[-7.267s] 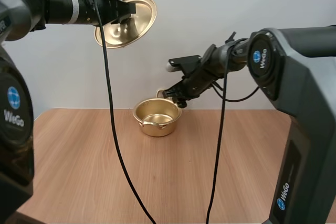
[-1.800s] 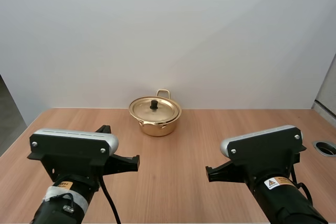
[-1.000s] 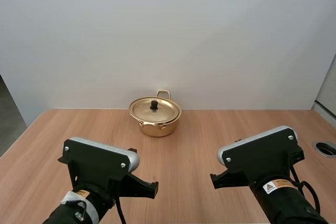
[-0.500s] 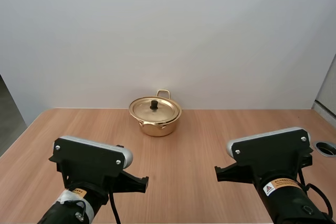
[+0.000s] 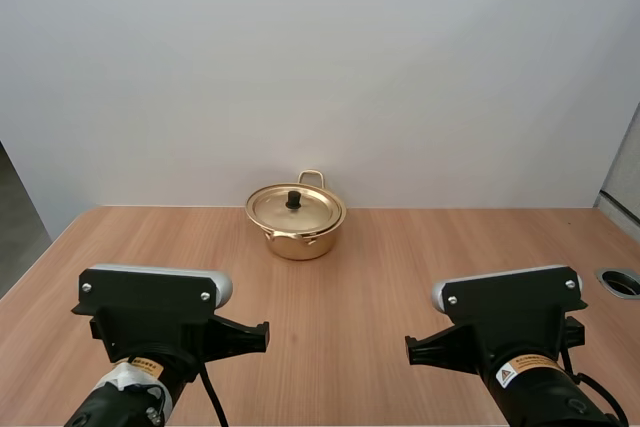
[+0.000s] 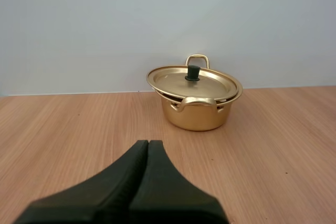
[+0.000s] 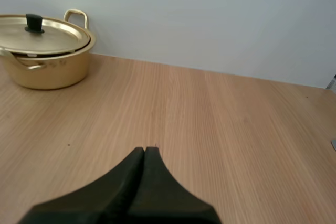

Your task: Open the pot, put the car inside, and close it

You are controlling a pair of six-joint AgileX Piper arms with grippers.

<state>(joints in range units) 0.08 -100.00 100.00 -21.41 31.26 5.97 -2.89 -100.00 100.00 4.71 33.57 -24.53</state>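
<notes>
1. The pot stands at the far middle of the table, well apart from both our grippers, its lid on
2. Thin gold metal: we judge it light, stiff and slippery, so the lid's black knob is the place to pinch
3. The lid hides what is inside
4. Our left gripper and right gripper are both closed on nothing

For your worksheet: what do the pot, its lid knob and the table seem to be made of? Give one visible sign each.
The pot looks like thin metal, perhaps gold-toned aluminium: shiny, with reflections. The lid knob seems plastic: matt black. The table is wood or wood-look laminate: light brown, straight grain lines.
</notes>
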